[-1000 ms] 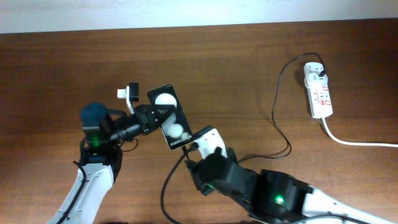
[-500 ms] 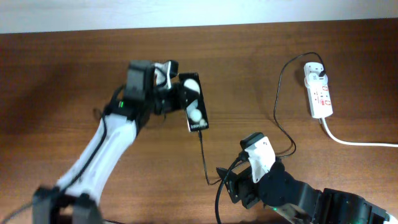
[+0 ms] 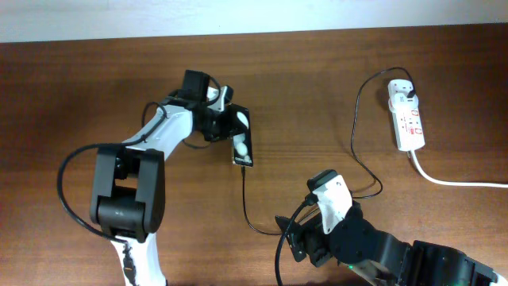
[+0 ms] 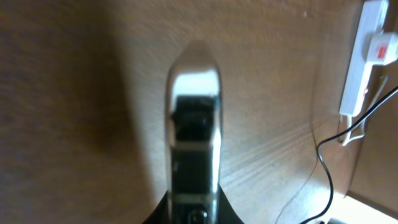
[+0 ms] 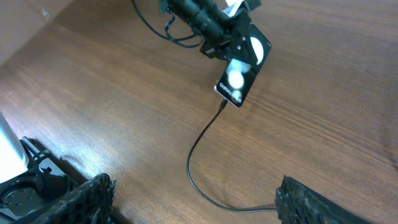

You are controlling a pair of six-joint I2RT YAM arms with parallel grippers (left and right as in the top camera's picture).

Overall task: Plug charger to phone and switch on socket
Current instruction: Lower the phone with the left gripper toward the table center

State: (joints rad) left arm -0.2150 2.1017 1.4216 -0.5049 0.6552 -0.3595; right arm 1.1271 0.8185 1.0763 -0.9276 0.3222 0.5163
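The left claw point(image 3: 225, 119) is closed on the phone point(image 3: 244, 144), which sits mid-surface point(image 3: 317, 71), well short of the far edge. The charger point(image 3: 245, 199) tip meets the phone's lower end. Its cable passes under the right claw point(image 5: 194, 183), whose fingers are spread wide. The socket point(image 3: 407, 117) lies well apart, toward the right edge.

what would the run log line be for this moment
left pincer: shut on phone | charger: one end in phone, other in socket | right pincer: open, empty | socket: no pincer near it
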